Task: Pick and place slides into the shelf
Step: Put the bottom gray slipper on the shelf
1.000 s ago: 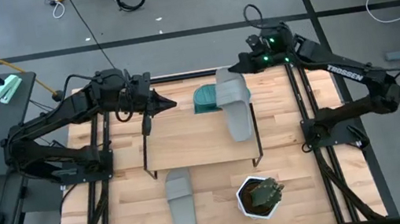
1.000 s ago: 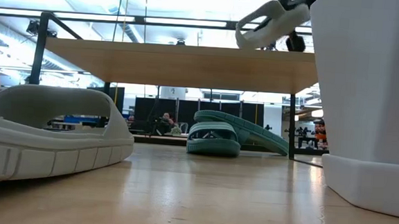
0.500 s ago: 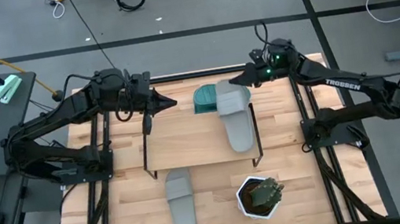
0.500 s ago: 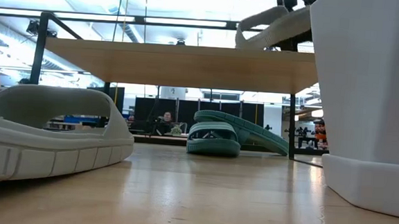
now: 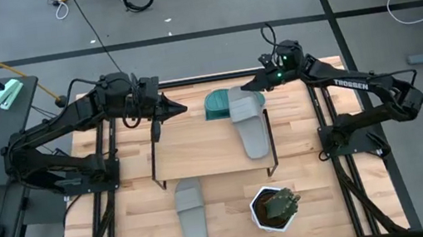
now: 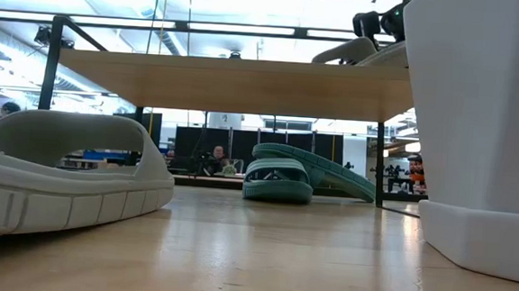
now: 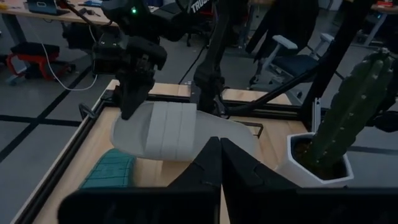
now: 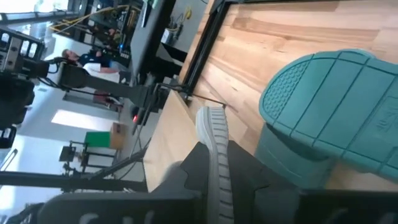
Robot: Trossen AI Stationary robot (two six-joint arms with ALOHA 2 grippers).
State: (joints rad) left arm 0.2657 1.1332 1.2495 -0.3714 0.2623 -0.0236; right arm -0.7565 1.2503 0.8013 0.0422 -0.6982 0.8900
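From above, the shelf (image 5: 208,148) stands mid-table, its board running left to right. A grey slide (image 5: 249,121) lies along the board's right end, its far end past the back edge. The right gripper (image 5: 255,85) is at that far end, pinched narrow on the slide's edge. Teal slides (image 5: 216,103) sit on the table just behind the shelf, below the grey one's left side. A second grey slide (image 5: 191,211) lies on the table in front of the shelf, with a white pot (image 5: 274,208) holding a cactus near it to the right. The left gripper (image 5: 174,107) hovers behind the shelf's left back corner, fingers pressed together, holding nothing.

At table height, the second grey slide (image 6: 59,174) fills the near left and the pot (image 6: 477,132) the near right. The shelf board (image 6: 232,82) spans above. The teal slides (image 6: 298,173) rest on the table beyond it, one leaning on the other. The held grey slide (image 6: 360,51) shows on top of the board's right end.

From the left wrist, the right gripper (image 7: 130,99) clamps the far end of the grey slide (image 7: 174,130); a teal slide (image 7: 112,171) lies beside it, the cactus (image 7: 351,106) off to one side.

From the right wrist, the grey slide's ribbed edge (image 8: 214,155) runs between the fingers, with a teal sole (image 8: 323,106) just beside it.
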